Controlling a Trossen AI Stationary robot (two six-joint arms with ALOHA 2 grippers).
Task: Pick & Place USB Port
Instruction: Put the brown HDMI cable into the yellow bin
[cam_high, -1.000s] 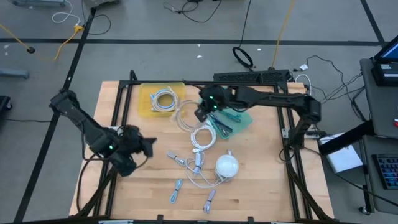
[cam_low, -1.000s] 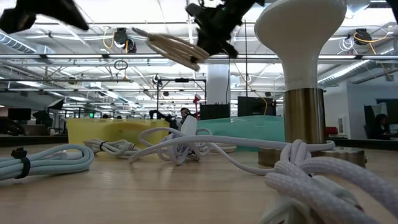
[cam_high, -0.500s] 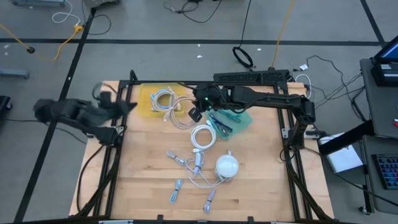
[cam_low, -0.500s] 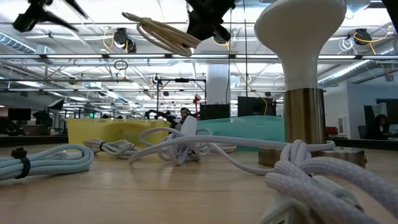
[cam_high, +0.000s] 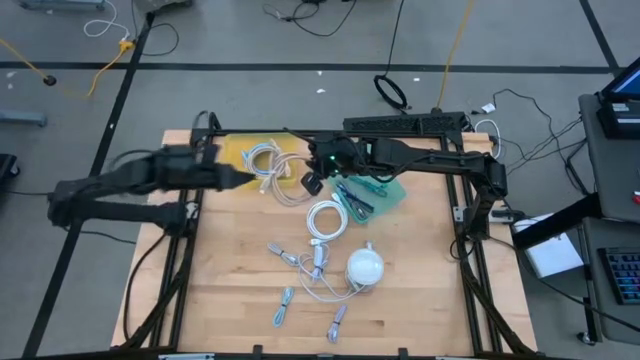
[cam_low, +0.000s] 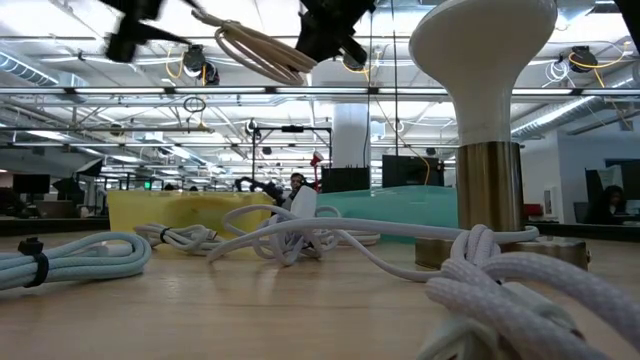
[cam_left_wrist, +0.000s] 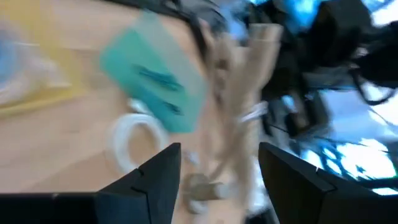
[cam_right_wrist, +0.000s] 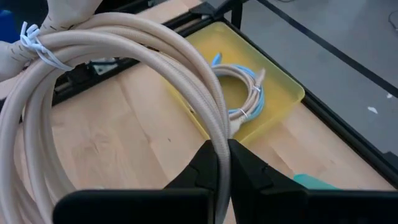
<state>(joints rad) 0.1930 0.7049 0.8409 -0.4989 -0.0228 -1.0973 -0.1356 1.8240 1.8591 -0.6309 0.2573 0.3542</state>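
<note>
The right gripper (cam_high: 312, 183) is clamped on a coiled beige USB cable (cam_right_wrist: 124, 68), its fingers (cam_right_wrist: 205, 171) pinched almost fully together around one strand, and it carries the bundle in the air just beside the yellow tray (cam_high: 232, 165), on the tray's 3 o'clock side, toward the 12 o'clock edge of the wooden surface (cam_high: 230, 270). In the low view the coil (cam_low: 255, 50) hangs well clear of everything lying below. The yellow tray already holds a tied white and blue cable (cam_right_wrist: 239, 93), and the teal tray (cam_high: 392, 195) sits at about 3 o'clock from the held bundle. The left gripper (cam_left_wrist: 214, 180) is stretched across toward the same spot with its fingers spread apart and nothing between them; the picture from its wrist is smeared, so I cannot tell how near it is to the coil. To place well, I judge the right arm should bring the whole loop over the open part of the yellow tray, clear of the rim, lower until the coil sags onto the tray floor, and only then let go; a release from height would likely let the springy loops roll out. The two arms are close, so the left one should keep off the descent path. More white cables (cam_high: 325, 220) and a white lamp (cam_high: 364, 266) lie nearer the centre.
</note>
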